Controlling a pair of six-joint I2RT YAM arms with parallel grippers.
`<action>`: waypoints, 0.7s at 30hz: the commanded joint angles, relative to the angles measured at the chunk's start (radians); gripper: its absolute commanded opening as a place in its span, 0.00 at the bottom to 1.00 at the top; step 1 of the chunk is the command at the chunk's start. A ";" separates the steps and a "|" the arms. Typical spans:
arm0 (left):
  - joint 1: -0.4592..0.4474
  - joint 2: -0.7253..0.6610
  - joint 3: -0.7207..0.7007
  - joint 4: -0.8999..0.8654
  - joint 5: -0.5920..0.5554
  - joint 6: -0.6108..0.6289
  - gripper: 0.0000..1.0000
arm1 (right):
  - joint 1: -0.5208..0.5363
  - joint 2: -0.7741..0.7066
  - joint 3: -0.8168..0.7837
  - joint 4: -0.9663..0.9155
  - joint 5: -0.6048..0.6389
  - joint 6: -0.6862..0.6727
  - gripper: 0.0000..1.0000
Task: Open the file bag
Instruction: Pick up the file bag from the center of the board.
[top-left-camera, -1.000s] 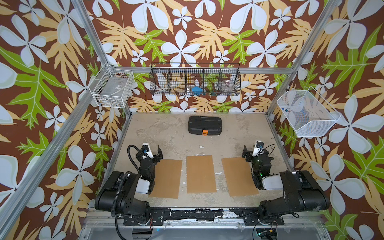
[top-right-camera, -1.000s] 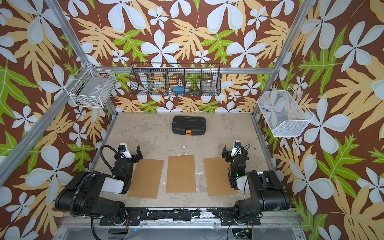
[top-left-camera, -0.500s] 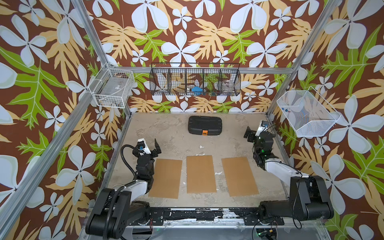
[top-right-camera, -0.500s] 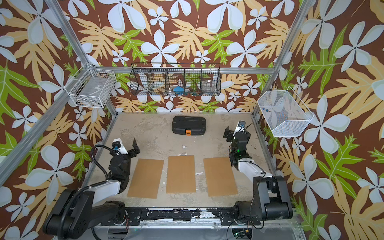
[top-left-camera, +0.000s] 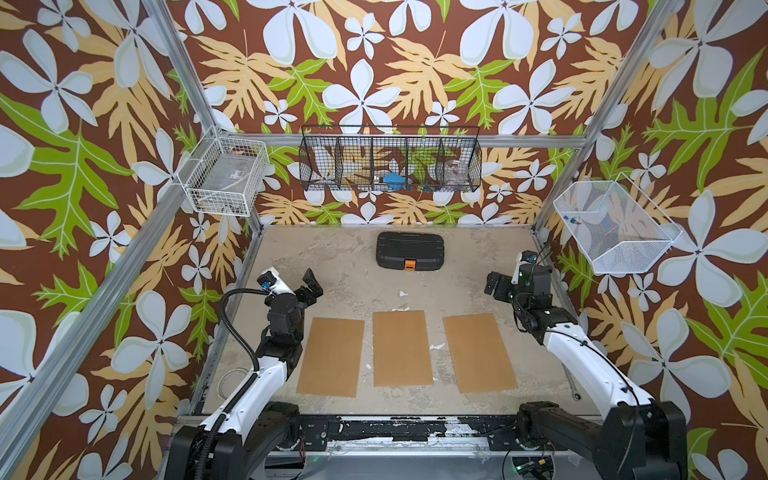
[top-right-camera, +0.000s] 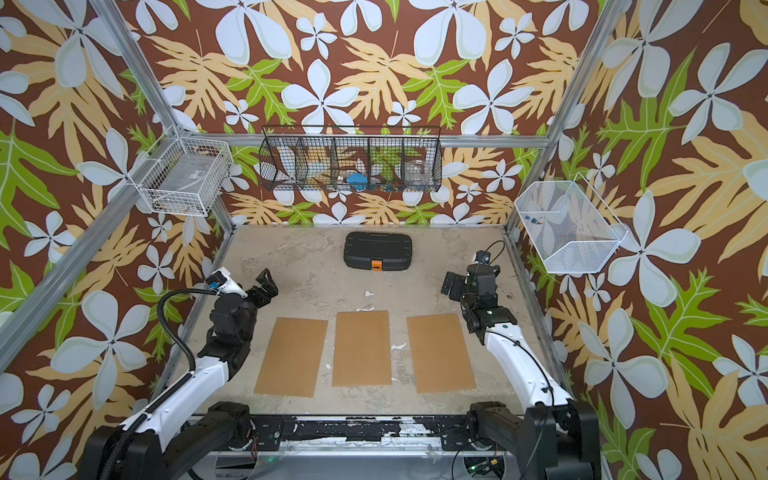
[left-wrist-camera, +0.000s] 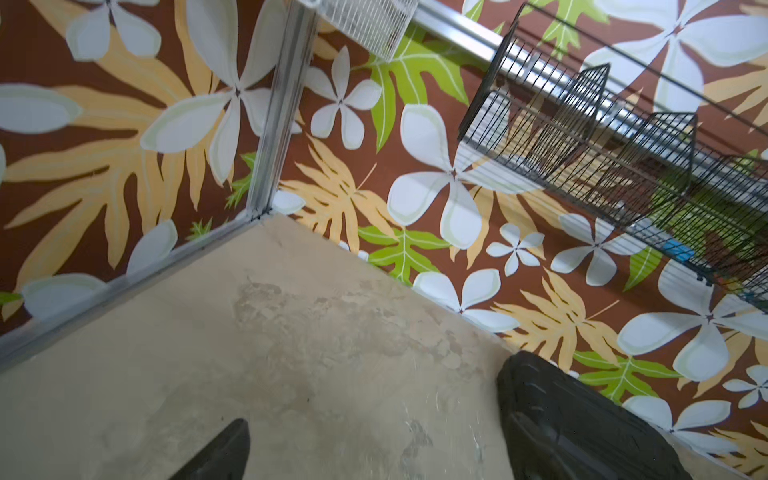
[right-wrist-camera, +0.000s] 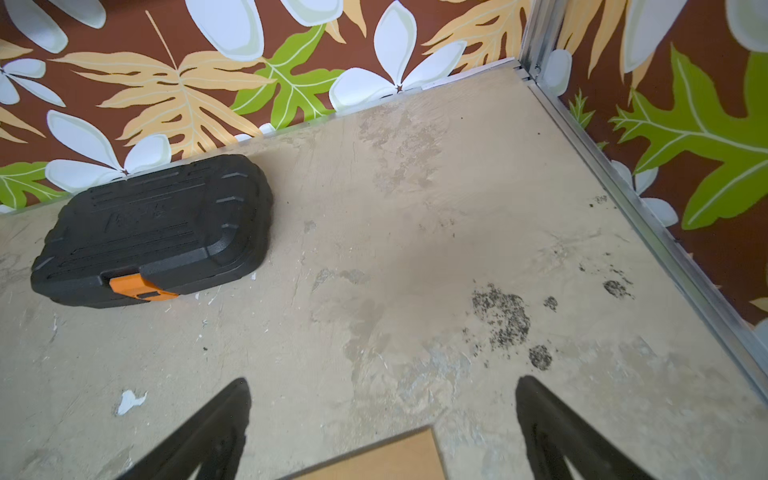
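Note:
The file bag (top-left-camera: 409, 251) (top-right-camera: 378, 249) is a black moulded case with an orange latch (right-wrist-camera: 137, 286). It lies shut, flat on the table near the back wall in both top views. My left gripper (top-left-camera: 309, 289) (top-right-camera: 264, 284) hovers open at the left, well short of the bag. In the left wrist view its jaws (left-wrist-camera: 382, 457) hold nothing, and the bag's end (left-wrist-camera: 582, 399) shows beside one finger. My right gripper (top-left-camera: 494, 286) (top-right-camera: 451, 286) is open at the right, also apart from the bag. Only table and the corner of a brown sheet show between its fingertips (right-wrist-camera: 382, 386).
Three brown flat sheets (top-left-camera: 401, 347) lie side by side on the near half of the table (top-left-camera: 345, 274). A black wire basket (top-left-camera: 390, 160) hangs on the back wall, and white wire baskets hang at the left (top-left-camera: 224, 180) and right (top-left-camera: 611, 226). Metal frame posts border the table.
Both arms have unfolded from their low rest near the front and raised their grippers. Both grippers now sit higher above the table and stay open.

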 joint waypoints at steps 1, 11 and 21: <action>-0.005 -0.045 0.004 -0.189 0.088 -0.083 1.00 | 0.003 -0.074 -0.026 -0.090 -0.074 0.006 1.00; -0.214 -0.035 0.110 -0.529 0.002 -0.121 1.00 | 0.089 -0.183 -0.065 -0.205 -0.203 0.039 1.00; -0.323 -0.087 0.085 -0.678 0.117 -0.157 1.00 | 0.204 -0.229 -0.107 -0.293 -0.254 0.064 0.95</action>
